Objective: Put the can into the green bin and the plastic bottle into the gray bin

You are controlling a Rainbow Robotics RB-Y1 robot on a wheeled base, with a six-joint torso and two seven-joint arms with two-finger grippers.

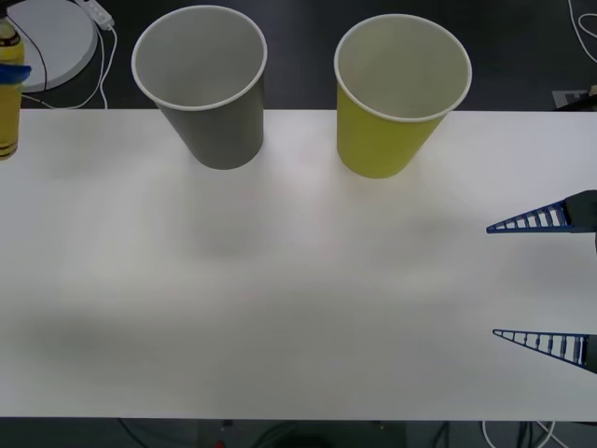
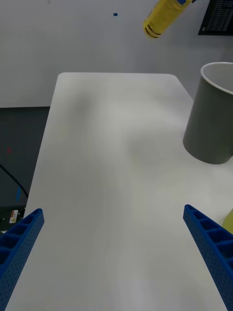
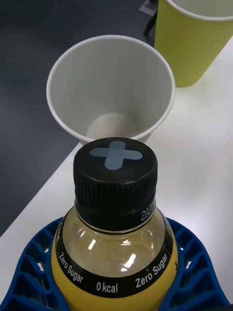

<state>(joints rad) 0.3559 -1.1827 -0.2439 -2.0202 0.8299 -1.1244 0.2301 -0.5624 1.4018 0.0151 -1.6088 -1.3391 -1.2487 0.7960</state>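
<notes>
Small yellow-labelled plastic bottle (image 3: pixel 115 228), black cap with pale cross, cut off at far-left edge | left gripper (image 3: pixel 116 282) clamped round it, raised beside gray paper-cup bin (image 1: pixel 201 84) | yellow-green paper-cup bin (image 1: pixel 401 93) far right on white surface (image 1: pixel 298 280) | right gripper (image 1: pixel 541 280) spread wide, holding nothing, near right.

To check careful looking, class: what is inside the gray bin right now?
The gray bin shows only its pale wall and bare bottom; nothing lies inside. The plastic bottle is held in the left gripper, outside the cup. Its cap hides a little of the near rim.
</notes>
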